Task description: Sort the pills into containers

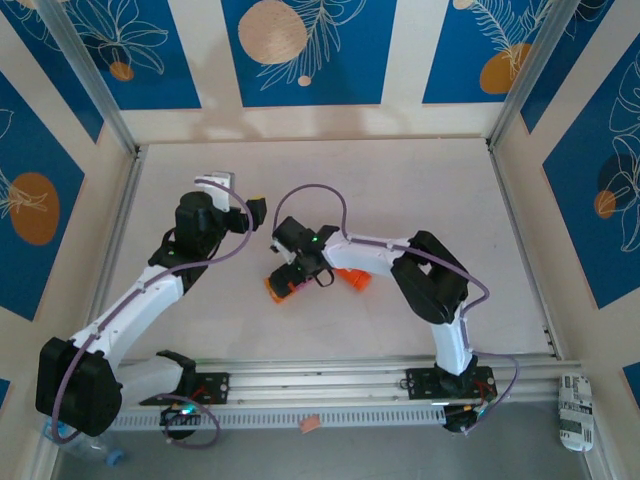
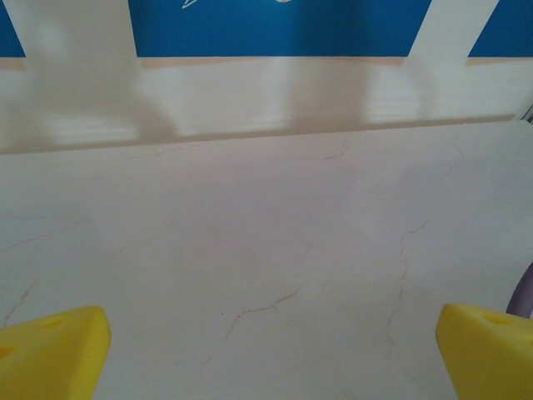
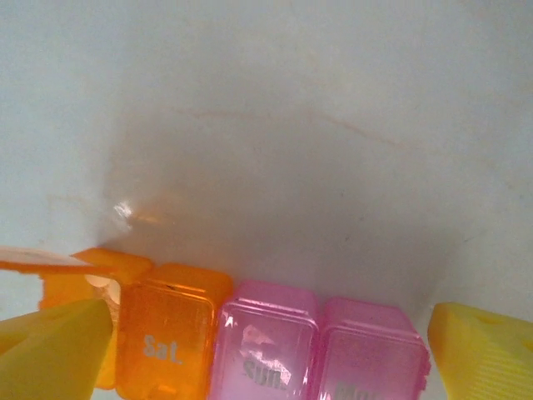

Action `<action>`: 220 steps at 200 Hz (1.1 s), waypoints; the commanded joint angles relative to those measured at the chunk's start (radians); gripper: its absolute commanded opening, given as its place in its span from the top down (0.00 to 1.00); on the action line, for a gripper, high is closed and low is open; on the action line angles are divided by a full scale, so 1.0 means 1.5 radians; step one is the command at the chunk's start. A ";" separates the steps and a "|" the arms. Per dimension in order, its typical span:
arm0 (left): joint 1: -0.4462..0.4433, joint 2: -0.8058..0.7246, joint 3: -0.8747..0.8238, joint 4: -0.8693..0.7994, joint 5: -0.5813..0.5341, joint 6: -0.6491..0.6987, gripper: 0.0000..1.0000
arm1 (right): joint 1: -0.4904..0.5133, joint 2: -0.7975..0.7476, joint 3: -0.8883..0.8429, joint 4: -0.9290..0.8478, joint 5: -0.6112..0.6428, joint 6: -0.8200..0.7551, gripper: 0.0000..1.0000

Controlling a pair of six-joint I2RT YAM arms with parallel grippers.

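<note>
The containers point(image 3: 266, 342) are a small strip of joined cubes: two orange ones, one marked "Sat.", and two pink ones. An orange lid point(image 3: 50, 265) stands open at the strip's left end. My right gripper point(image 3: 268, 354) is open, one yellow fingertip at each end of the strip, close above it. From above, the right gripper point(image 1: 290, 272) covers most of the containers point(image 1: 274, 289), mid-table. My left gripper point(image 2: 268, 354) is open over bare table. In the top view the left gripper point(image 1: 257, 212) is a short way up and left of the strip. Pale pills are in view in the open orange cube.
An orange bottle point(image 1: 353, 279) lies just right of the strip, under the right forearm. Metal rails point(image 1: 330, 378) run along the near edge, and framed walls point(image 1: 520, 200) close in the table on three sides. A small orange scrap point(image 1: 310, 424) lies in front of the rails.
</note>
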 commanded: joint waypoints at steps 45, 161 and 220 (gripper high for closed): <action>0.012 -0.057 -0.083 0.124 -0.040 -0.104 0.00 | -0.031 -0.162 -0.008 -0.012 -0.084 0.053 0.01; 0.011 -0.003 -0.040 0.064 0.042 -0.105 0.00 | -0.135 -0.452 -0.372 0.049 -0.167 0.393 0.02; 0.004 0.039 -0.022 0.073 0.066 -0.133 0.00 | -0.107 -0.410 -0.404 0.103 -0.168 0.463 0.03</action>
